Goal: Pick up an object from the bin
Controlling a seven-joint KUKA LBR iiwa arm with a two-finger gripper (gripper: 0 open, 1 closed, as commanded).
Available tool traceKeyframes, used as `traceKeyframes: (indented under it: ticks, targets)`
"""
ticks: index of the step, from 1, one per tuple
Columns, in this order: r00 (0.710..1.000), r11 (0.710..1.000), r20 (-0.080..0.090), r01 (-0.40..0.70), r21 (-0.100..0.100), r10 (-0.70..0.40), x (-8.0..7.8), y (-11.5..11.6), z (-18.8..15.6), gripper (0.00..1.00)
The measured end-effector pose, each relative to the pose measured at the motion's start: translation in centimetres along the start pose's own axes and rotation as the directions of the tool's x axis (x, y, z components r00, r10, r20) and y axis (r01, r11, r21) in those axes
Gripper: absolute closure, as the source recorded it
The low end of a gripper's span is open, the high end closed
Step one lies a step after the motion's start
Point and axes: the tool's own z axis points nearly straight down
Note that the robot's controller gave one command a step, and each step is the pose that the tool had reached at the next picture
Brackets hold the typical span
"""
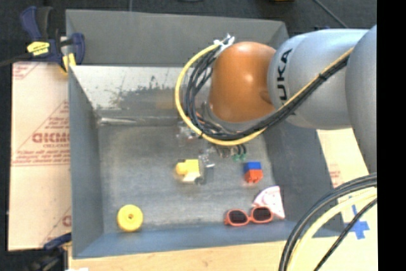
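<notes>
Claw (202,167) at yellow block (186,169), middle of bin (127,155) — grip state unclear — off-centre contact could shove it toward 9 o'clock.

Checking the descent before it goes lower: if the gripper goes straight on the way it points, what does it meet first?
Probably the small yellow block mid-bin, right at the downward-pointing gripper. Depth is unclear from above, so it could meet the bin floor just beside it instead.
</notes>
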Motion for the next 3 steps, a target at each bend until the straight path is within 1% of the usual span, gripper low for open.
traceKeyframes:
  ticks: [1,2,3]
  targets:
    - [0.986,0.986,0.002,-0.164,0.001,0.164,0.7,-0.8,4.4,0.0]
    - [0.998,0.998,0.003,0.059,0.001,-0.059,-0.1,-1.5,6.2,1.0]
    - [0.998,0.998,0.003,0.059,0.001,-0.059,-0.1,-1.5,6.2,1.0]
